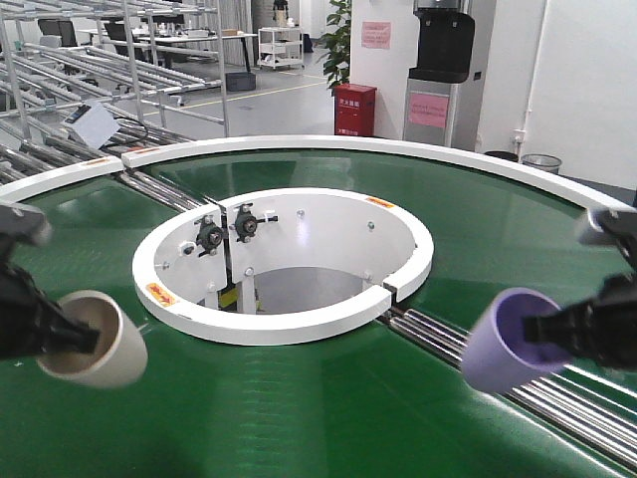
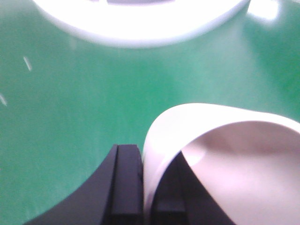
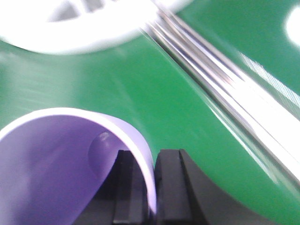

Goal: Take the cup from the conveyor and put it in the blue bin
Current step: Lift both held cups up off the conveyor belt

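Bright indoor light; both wrist views blurred, white rim (image 2: 140,23) glaring.

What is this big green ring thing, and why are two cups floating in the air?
The green ring is a conveyor, a moving belt. The cups aren't floating: a robot with two arms holds them. Its left gripper pinches the rim of a cream cup, and its right gripper pinches a purple cup. The wide picture looks forward from the robot. The other two come from cameras on its wrists, so the cream cup and purple cup look huge there.
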### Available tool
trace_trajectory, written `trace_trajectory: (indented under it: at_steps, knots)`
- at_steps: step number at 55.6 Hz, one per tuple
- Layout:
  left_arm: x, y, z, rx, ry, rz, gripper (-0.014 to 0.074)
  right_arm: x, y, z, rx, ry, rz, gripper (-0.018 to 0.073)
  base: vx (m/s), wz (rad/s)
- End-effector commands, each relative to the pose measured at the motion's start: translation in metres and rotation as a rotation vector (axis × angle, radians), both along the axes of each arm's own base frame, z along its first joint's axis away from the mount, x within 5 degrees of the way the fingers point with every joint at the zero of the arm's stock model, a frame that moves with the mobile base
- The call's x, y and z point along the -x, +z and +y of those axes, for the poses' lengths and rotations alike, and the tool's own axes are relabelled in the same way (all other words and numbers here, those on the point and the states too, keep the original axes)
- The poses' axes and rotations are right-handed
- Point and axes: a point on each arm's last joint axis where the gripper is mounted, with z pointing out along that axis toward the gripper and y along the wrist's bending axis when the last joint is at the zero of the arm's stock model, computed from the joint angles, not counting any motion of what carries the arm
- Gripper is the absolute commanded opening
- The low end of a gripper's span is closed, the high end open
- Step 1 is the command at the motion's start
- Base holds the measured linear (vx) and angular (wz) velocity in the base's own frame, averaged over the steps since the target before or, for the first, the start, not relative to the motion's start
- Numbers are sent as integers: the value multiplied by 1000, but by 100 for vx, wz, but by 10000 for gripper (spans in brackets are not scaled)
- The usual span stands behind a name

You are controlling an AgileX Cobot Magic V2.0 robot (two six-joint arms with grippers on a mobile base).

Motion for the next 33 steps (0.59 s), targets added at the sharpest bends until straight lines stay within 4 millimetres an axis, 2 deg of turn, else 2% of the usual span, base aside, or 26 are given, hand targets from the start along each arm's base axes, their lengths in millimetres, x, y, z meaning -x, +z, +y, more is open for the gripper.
trace_trajectory:
  at_steps: [1, 10, 21, 26, 33]
  knots:
    - [24, 48, -2, 79, 13, -213, 71, 12, 52, 16, -18, 33, -226, -9, 0, 0]
    - [59, 78, 0, 97, 6, -317, -9, 34, 88, 34, -33, 92, -371, -9, 0, 0]
    - [107, 110, 4, 109, 1, -465, -4, 71, 116, 28, -42, 99, -485, -9, 0, 0]
    - [125, 113, 5, 128, 2, -502, -3, 87, 125, 24, -17, 96, -521, -9, 0, 0]
    - [144, 103, 6, 153, 0, -505, 0, 107, 126, 17, -8, 75, -518, -9, 0, 0]
